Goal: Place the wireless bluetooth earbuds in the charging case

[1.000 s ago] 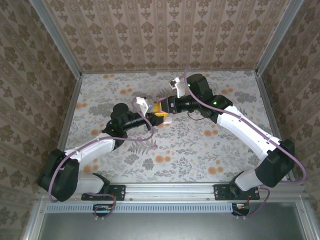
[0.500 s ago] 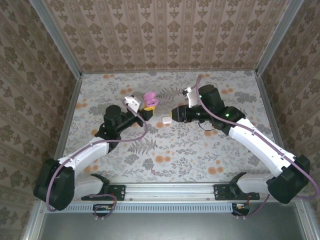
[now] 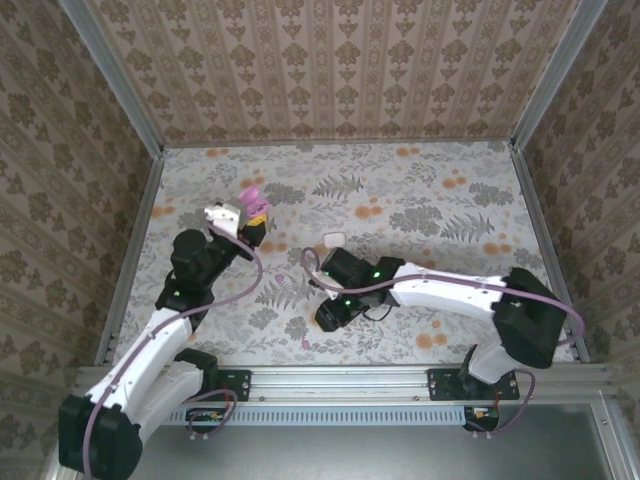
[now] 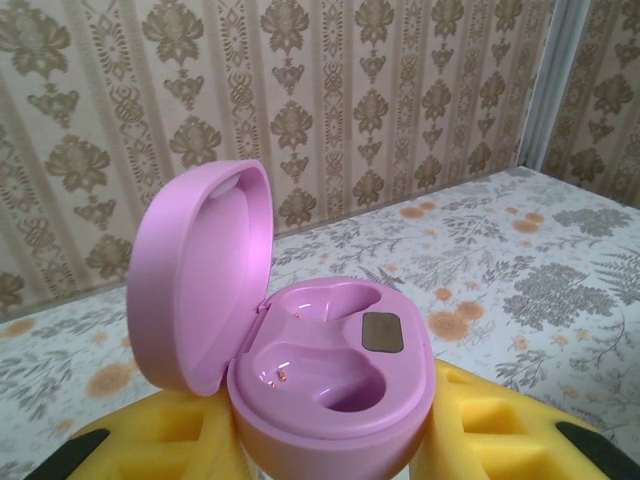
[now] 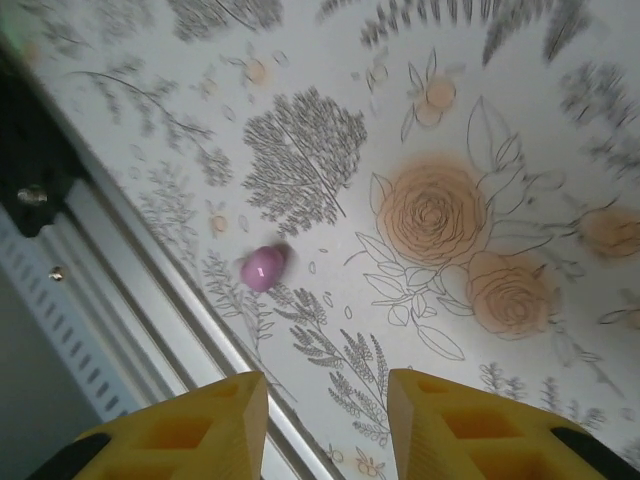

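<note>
While loose, pink earbud (image 5: 263, 268) just ahead of R claw (image 5: 325, 388)

You will find no word, number, brand or sign that can be read in any view. The nearest thing to a label is the dark rectangular patch (image 4: 382, 332) on the inner face of the open pink charging case (image 4: 330, 400), and you can make out no letters or figures on it. The wallpaper (image 4: 300, 100) and the tabletop (image 5: 450, 120) carry printed flower and leaf patterns, not writing.
</note>
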